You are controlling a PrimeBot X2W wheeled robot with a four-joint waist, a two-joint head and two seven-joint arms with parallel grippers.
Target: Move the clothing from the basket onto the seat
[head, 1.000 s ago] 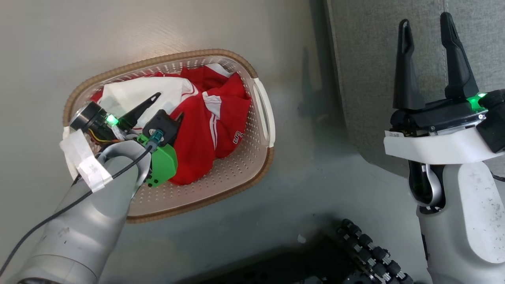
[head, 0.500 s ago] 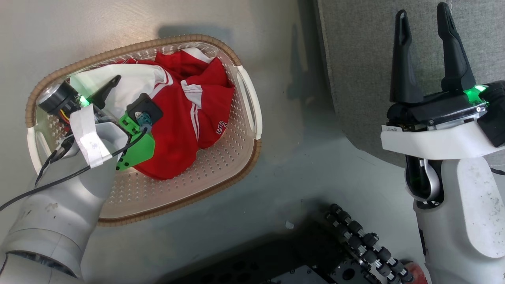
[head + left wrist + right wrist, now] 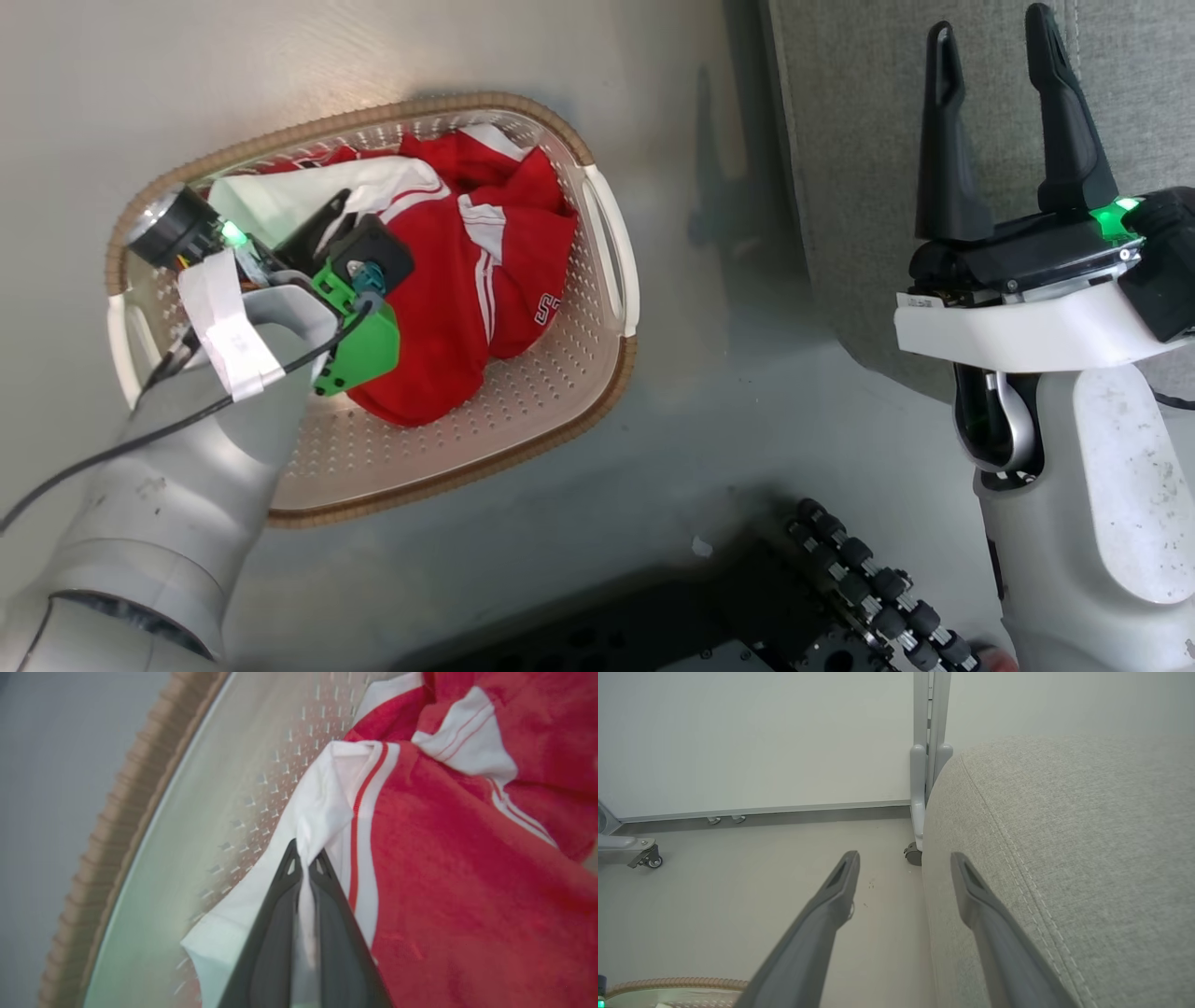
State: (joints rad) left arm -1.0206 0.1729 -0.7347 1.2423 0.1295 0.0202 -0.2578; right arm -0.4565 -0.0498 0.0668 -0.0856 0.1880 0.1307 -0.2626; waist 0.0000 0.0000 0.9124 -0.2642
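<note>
Red-and-white clothing [image 3: 467, 280] lies bunched in the basket [image 3: 541, 392], the left gripper [image 3: 304, 851] pinched shut on a white fold. Grasp looks made; next comes a lift clear toward the seat [image 3: 859, 140], where the right gripper [image 3: 990, 37] hangs spread, empty.

The right gripper [image 3: 904, 858], fingers spread apart, hangs over the floor [image 3: 761, 872] beside the grey seat [image 3: 1064, 835], with the basket [image 3: 677, 983] rim at lower left.

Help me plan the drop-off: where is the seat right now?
The seat is at the head view's upper right, behind the open right gripper, across the floor from the basket.
</note>
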